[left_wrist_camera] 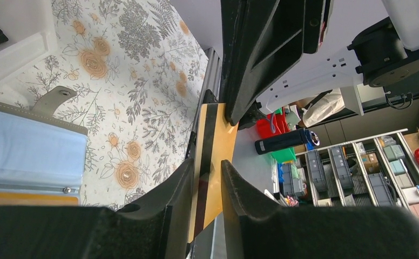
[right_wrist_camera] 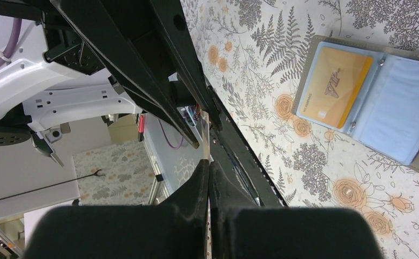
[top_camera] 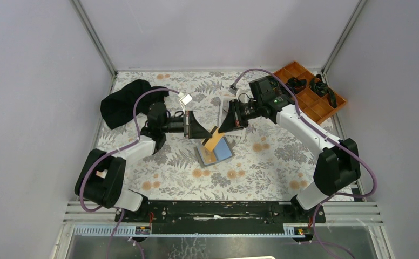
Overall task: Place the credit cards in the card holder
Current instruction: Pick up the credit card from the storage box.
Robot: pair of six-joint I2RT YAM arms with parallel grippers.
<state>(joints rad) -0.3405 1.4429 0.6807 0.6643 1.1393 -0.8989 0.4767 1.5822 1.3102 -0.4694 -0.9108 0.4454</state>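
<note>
An orange-gold credit card (top_camera: 214,141) with a black stripe hangs tilted above the open card holder (top_camera: 224,153). Only my right gripper holds it. My right gripper (top_camera: 222,129) is shut on its upper end; in the right wrist view only a thin edge of the card shows above the closed jaws (right_wrist_camera: 209,164). My left gripper (left_wrist_camera: 207,164) is part open around the same card (left_wrist_camera: 215,140). The card holder (right_wrist_camera: 407,124) lies flat, pale blue inside, with another orange-gold card (right_wrist_camera: 334,86) in its left-hand slot.
A black cloth bundle (top_camera: 122,102) lies at the back left. An orange compartment tray (top_camera: 318,108) with black items sits at the back right. A white tray (left_wrist_camera: 13,59) stands just behind the card holder. A small white square (top_camera: 186,99) lies near the left wrist.
</note>
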